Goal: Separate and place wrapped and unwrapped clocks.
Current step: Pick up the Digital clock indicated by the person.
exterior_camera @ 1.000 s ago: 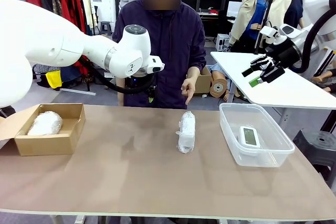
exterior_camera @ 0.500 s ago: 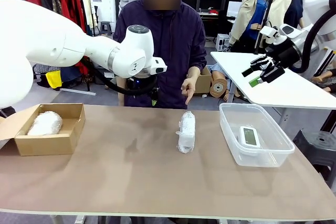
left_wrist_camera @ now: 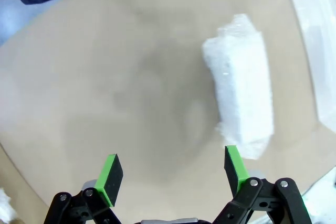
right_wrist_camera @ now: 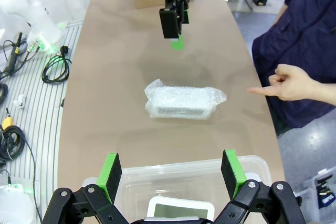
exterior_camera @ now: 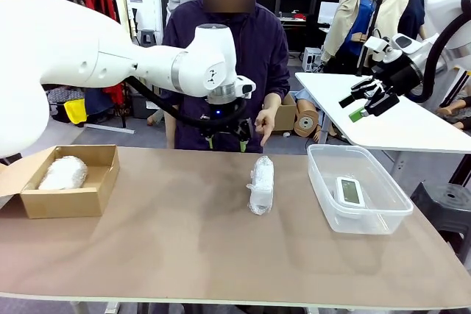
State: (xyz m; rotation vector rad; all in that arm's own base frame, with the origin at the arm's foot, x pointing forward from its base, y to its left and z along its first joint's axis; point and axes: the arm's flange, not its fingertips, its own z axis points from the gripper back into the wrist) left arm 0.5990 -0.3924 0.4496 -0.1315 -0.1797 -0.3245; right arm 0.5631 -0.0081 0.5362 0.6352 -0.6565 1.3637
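1. The left gripper [exterior_camera: 225, 143] hung above the far edge of the tan tabletop [exterior_camera: 184, 255], its jaws spread wide with nothing between them.
2. A lumpy bundle in whitish translucent plastic wrap [exterior_camera: 260, 184] lay lengthwise near the middle of the tabletop, somewhat toward the far edge. It was lower than that gripper and just to its right. In the left wrist view it sat out on the right-hand pad's side, not between the pads.
3. The right gripper [exterior_camera: 353, 106] was raised beyond the tabletop's far right corner, well apart from the bundle, its jaws wide and empty.
4. A clear plastic tub [exterior_camera: 368, 220] stood by the right edge and held a small white rectangular digital clock with a grey-green screen [exterior_camera: 348, 190], face up.
5. An open brown cardboard box [exterior_camera: 66, 202] by the left edge held a second wrapped bundle [exterior_camera: 63, 172].
6. A person's hand [exterior_camera: 263, 124] pointed downward at the far edge, just behind the middle bundle and close beside the left gripper.
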